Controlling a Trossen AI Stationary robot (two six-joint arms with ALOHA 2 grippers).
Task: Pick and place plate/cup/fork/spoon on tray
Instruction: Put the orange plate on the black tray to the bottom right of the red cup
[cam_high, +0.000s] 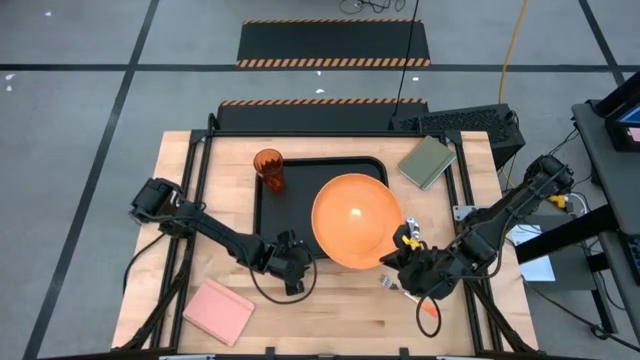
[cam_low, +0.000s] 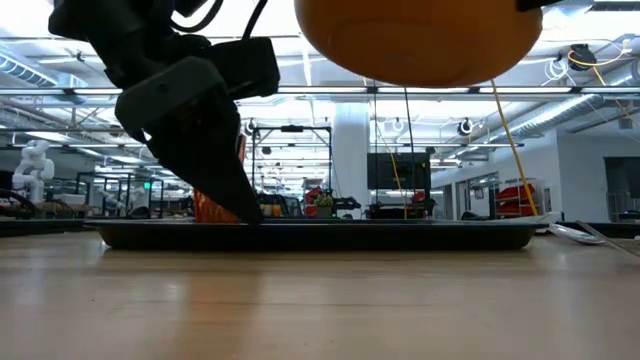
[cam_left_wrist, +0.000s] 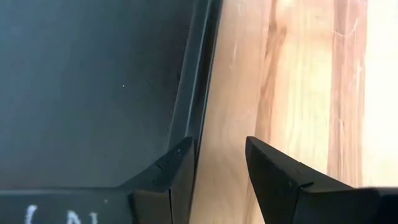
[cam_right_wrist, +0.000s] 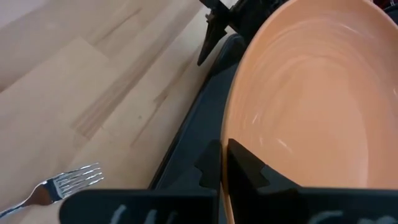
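One plate hangs tilted above the tray, pinched at its rim by the right tool, probably to clear the raised edge. Cup stands in the tray's far corner. Fork lies on the table. Left tool, fingers apart, waits at the tray's near rim.

tray: table centre | cup: in tray, far-left corner | plate: above tray's right half, overhanging near-right rim, held off the surface | fork: on table just right of tray's near corner | left gripper: at tray's near rim | right gripper: at plate's near-right edge
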